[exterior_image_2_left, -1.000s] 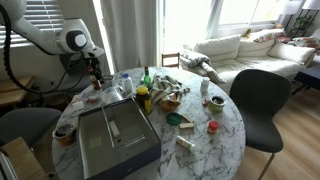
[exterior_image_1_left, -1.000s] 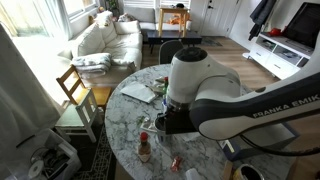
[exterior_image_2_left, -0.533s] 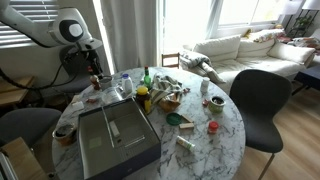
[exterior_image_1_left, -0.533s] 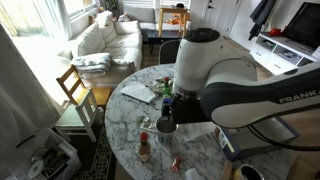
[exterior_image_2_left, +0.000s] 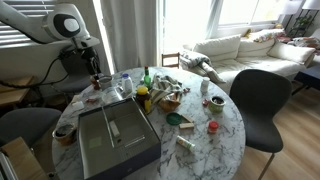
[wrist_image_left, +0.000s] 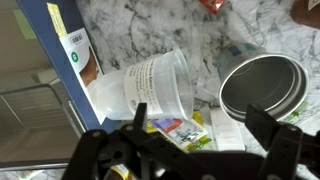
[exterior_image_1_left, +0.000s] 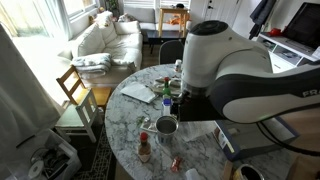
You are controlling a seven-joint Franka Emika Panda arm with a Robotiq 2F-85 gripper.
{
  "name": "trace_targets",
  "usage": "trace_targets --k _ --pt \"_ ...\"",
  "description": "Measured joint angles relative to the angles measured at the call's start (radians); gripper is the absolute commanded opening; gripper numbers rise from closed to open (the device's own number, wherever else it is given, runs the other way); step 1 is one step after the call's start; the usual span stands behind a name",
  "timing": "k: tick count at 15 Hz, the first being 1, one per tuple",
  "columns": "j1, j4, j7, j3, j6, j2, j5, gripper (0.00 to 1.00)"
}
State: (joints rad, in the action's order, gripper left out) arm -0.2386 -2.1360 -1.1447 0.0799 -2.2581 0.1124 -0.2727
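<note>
In the wrist view my gripper point(wrist_image_left: 200, 113) is open, its two dark fingers point(wrist_image_left: 140, 110) spread wide with nothing between them. Below it a clear plastic measuring cup point(wrist_image_left: 155, 85) lies on its side on the marble table point(wrist_image_left: 170, 25), on top of colourful snack packets point(wrist_image_left: 165, 127). A round metal tin point(wrist_image_left: 262, 85) stands upright to the right, just ahead of the right finger. In an exterior view the tin point(exterior_image_1_left: 166, 125) stands clear of the arm. In the other exterior view the gripper point(exterior_image_2_left: 97, 73) hangs over the table's far left edge.
A grey case point(exterior_image_2_left: 115, 140) fills the near left of the round table. Bottles, jars and lids point(exterior_image_2_left: 174, 119) crowd the middle. A sauce bottle point(exterior_image_1_left: 144, 148) stands near the tin. A blue-edged box point(wrist_image_left: 45, 60) is left of the cup. A black chair point(exterior_image_2_left: 262, 100) stands by the table.
The gripper has opened wide and risen higher above the table. The arm has swung up and back.
</note>
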Motion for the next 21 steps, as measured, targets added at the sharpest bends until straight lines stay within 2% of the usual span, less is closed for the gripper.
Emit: trace_targets --k 7,21 --pt "0.004 0.008 -0.009 0.005 0.000 0.000 0.012 1.00" --pt "0.132 -0.041 -0.352 -0.057 0.000 0.039 0.239 1.00"
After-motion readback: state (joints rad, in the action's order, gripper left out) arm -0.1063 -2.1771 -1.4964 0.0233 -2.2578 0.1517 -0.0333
